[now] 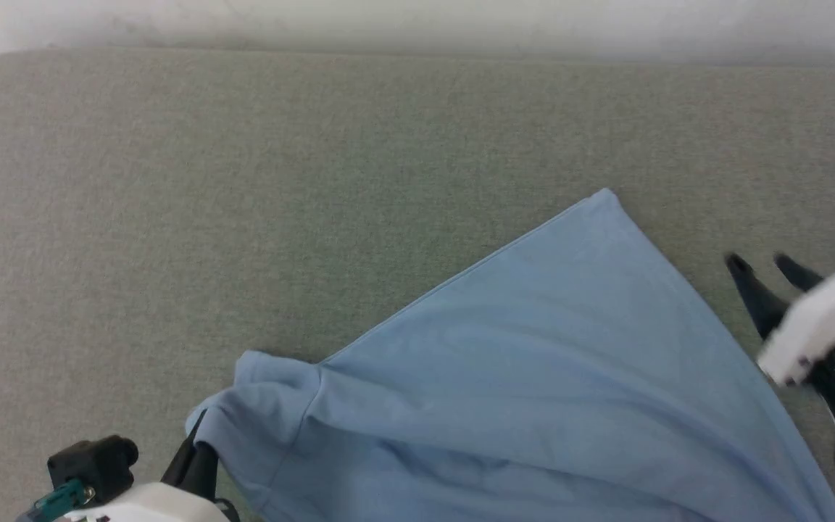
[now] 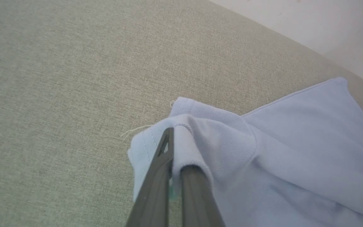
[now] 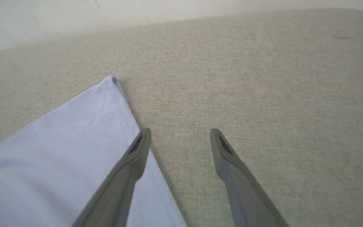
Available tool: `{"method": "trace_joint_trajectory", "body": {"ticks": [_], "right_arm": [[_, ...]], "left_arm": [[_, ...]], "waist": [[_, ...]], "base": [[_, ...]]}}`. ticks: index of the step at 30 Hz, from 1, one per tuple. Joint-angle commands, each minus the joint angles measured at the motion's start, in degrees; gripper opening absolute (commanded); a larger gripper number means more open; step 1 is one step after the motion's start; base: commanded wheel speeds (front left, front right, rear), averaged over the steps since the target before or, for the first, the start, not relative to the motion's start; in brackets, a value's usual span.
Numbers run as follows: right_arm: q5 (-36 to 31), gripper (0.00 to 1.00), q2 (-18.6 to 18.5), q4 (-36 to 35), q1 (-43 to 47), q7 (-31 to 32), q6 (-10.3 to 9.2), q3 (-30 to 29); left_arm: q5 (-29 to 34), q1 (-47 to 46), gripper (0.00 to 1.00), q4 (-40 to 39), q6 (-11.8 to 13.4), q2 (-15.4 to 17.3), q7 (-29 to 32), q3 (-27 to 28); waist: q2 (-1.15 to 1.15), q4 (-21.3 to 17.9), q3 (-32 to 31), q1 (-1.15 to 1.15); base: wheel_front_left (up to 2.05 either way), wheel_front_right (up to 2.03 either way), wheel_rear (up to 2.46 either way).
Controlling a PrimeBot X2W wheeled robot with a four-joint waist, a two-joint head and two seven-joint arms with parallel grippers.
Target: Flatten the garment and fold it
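Observation:
The garment (image 1: 533,377) is light blue and lies spread on the grey-green cushion, one corner pointing toward the far side and a sleeve bunched at its left. My left gripper (image 1: 196,435) is shut on the sleeve's edge; in the left wrist view the garment (image 2: 295,151) folds over the closed fingers (image 2: 159,170) of my left gripper (image 2: 175,138). My right gripper (image 1: 762,264) stands open just right of the garment's right edge, holding nothing. In the right wrist view my right gripper (image 3: 180,134) hangs over bare cushion with the garment (image 3: 58,151) under its left finger.
The grey-green cushion (image 1: 316,159) stretches wide to the left and far side of the garment. A pale wall (image 1: 417,22) runs along its far edge.

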Motion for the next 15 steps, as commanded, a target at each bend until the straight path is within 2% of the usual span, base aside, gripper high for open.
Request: {"method": "trace_joint_trajectory", "body": {"ticks": [1,8,15], "right_arm": [[1.12,1.00,-0.69,2.06,-4.04,0.15,-0.03,2.69],[4.04,1.00,-4.52,16.54,-19.39,5.06,-0.03,15.85],[6.36,1.00,-6.52,27.00,-27.33,10.09,-0.03,24.24]], "left_arm": [[0.91,-1.30,0.00,-0.46,0.04,-0.09,0.02,-0.32],[1.45,-4.34,0.00,-1.53,-0.92,-1.48,-0.43,-2.60],[1.61,-6.09,0.00,-0.59,-1.69,-2.54,-1.19,-3.97]], "waist": [[0.00,2.19,2.06,-0.01],[0.00,5.93,4.10,-0.01],[0.00,7.68,5.55,-0.01]], "base": [[0.00,0.00,0.00],[0.00,0.00,0.00],[0.00,0.00,0.00]]}}
